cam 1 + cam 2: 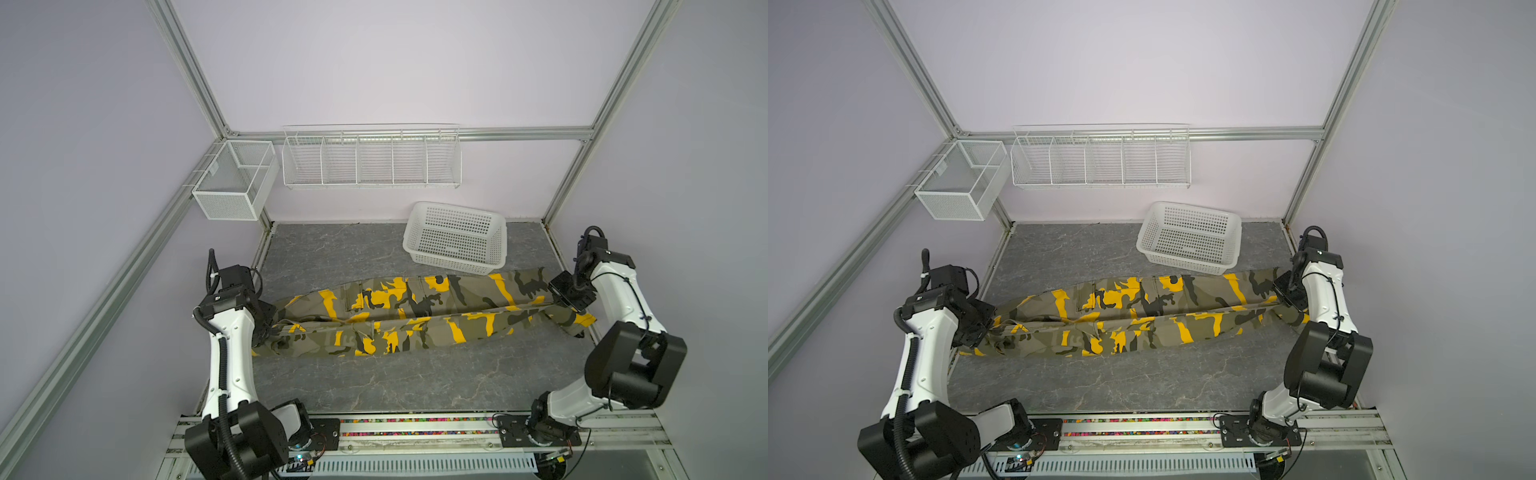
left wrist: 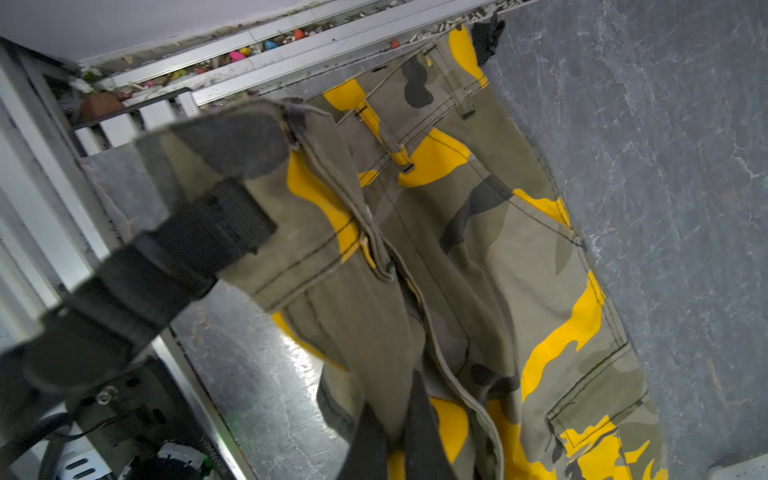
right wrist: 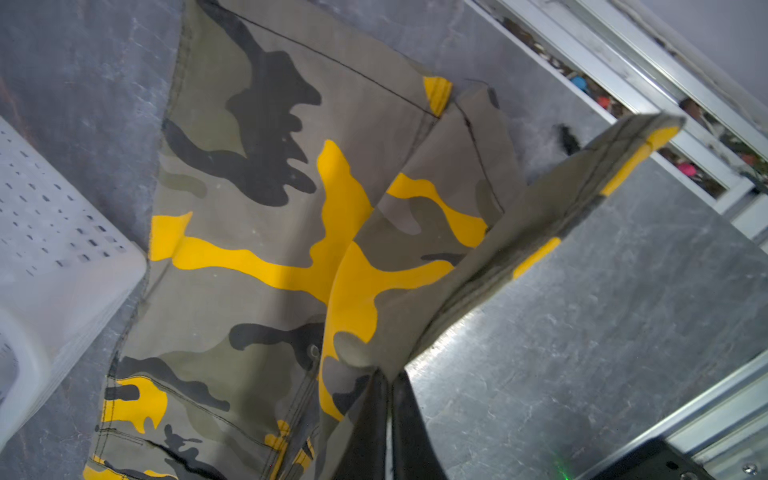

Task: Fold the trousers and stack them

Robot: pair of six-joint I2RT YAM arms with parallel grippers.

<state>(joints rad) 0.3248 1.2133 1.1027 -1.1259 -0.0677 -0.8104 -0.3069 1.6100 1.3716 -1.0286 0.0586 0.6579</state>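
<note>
Trousers (image 1: 415, 316), ends in left jaws and right jaws

Left arm (image 1: 230, 345) and right arm (image 1: 619, 291) low, well apart; left fingers (image 2: 424, 440) and right fingers (image 3: 409, 432) tight together.

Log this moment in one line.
left gripper: shut on trousers waist end | right gripper: shut on leg end | trousers: stretched across table
</note>
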